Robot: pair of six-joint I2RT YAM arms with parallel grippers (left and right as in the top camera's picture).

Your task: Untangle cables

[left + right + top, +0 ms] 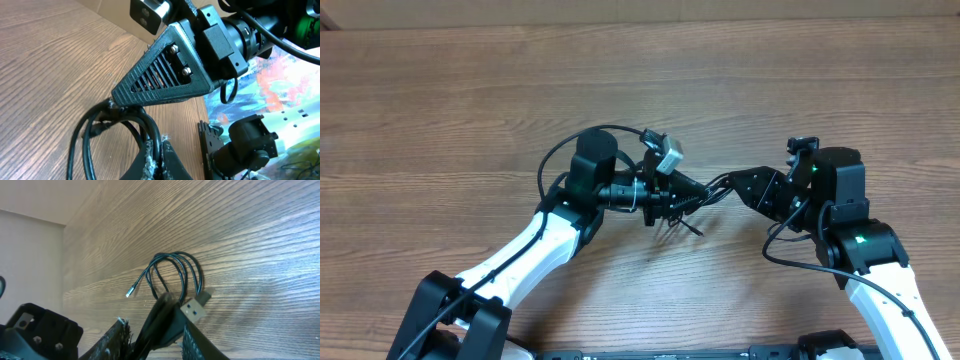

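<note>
The wooden tabletop [470, 100] carried little besides the two arms, which met near its middle, somewhat toward the edge where the robot stood. The cables [684, 224] hung between the two grippers as a small bundle of thin black cords, with a few loose strands trailing below the left gripper's tip toward the robot's edge.

The left gripper [698, 189] reached in from the left, and its jaws were closed tight on the bundle. In the left wrist view, several black loops [115, 125] curled out from its fingertips [150, 157] and ran up to the tip of the right gripper's slatted black finger [165, 75].

The right gripper [730, 185] came in from the right, tip to tip with the left one. Its jaws stood narrow, loose around a thick gather of the cords. In the right wrist view, that gather passed between its fingers [120, 337], and a grey USB plug [196, 308] stuck out just beside it. Above the plug, three or four loops [175, 272] fanned out, and one strand ended in a small pale tip [130, 293].

Whether the loops touched the wood could not be told.
</note>
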